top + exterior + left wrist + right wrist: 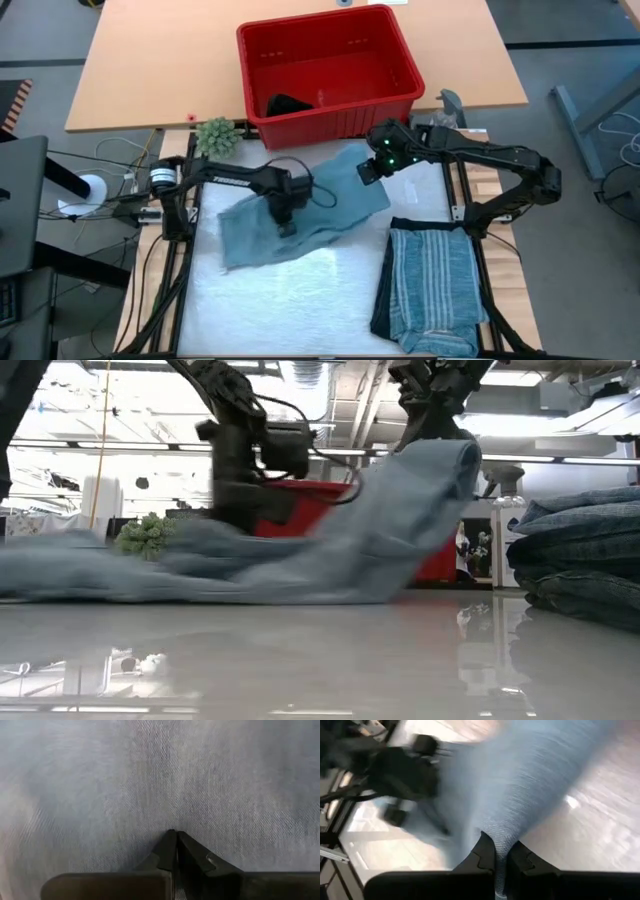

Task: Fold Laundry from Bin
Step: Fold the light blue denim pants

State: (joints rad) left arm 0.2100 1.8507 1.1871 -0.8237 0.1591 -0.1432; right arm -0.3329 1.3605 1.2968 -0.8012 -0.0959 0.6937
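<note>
Garment: light blue denim piece (300, 215) spread on worktop (300, 310), before red bin (330, 70).
Left gripper (285, 225): jaws together, pressing cloth.
Right gripper (368, 172): jaws clamped on lifted edge.
Advice: carry edge over evenly, keep pin.

A light blue denim-like garment (300, 215) lay spread mid-desk (260, 310), before the rectangular red plastic bin (400, 70); a folded blue-grey striped shirt (435, 285) lay to its right.
</note>
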